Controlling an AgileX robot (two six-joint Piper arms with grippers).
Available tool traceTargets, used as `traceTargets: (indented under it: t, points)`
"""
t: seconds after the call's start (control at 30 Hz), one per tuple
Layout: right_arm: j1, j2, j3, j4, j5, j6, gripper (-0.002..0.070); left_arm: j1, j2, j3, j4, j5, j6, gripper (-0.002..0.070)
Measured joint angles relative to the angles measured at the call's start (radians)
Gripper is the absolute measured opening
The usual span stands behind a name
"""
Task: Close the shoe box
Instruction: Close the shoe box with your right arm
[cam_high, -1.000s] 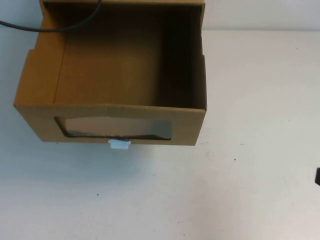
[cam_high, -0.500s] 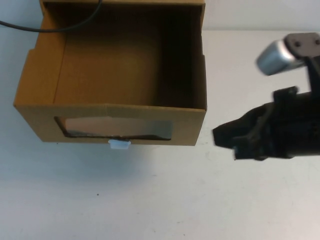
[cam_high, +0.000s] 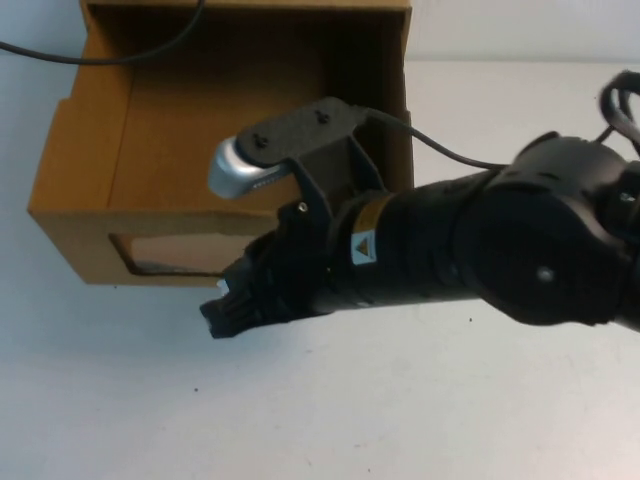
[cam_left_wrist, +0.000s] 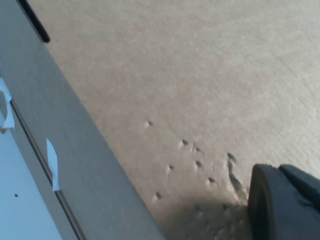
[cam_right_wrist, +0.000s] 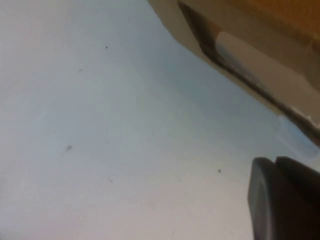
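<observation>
you're looking at a white table (cam_high: 520, 420) with the shoe box (cam_high: 80, 170) sitting at its far left part, its drawer pulled out toward you so the open brown interior faces up. the front panel with the clear window (cam_high: 165, 255) faces you, though much of it is hidden behind the arm.

your right arm (cam_high: 520, 250) is the big black mass reaching in from the right edge across the front of the box. the silver-and-black wrist camera (cam_high: 240, 165) rides above it, over the drawer's front edge. the right gripper (cam_high: 228, 312) is at the front panel's lower edge, just in front of the box near the middle of the window; you cannot tell whether its fingers are open or shut. in the right wrist view you see the window and the white pull tab (cam_right_wrist: 295, 137) just beyond the dark fingertip.

the left gripper (cam_left_wrist: 285, 202) shows only in the left wrist view, as a dark tip close against a plain brown cardboard surface (cam_left_wrist: 200, 75) with small dents; its opening cannot be told either. a black cable (cam_high: 120, 50) trails across the box's far left corner.
</observation>
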Motion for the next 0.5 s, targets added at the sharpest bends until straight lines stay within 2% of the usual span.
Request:
traceTargets:
  t: [0.3, 0.5]
  points:
    - [0.0, 0.137, -0.159, -0.088, -0.007, 0.002, -0.0011, 0.0, 0.0, 0.0, 0.0, 0.003, -0.004, -0.0005]
    - [-0.015, 0.169, -0.195, -0.095, -0.034, 0.002, -0.0011, 0.0, 0.0, -0.001, -0.001, 0.006, -0.005, -0.0005]
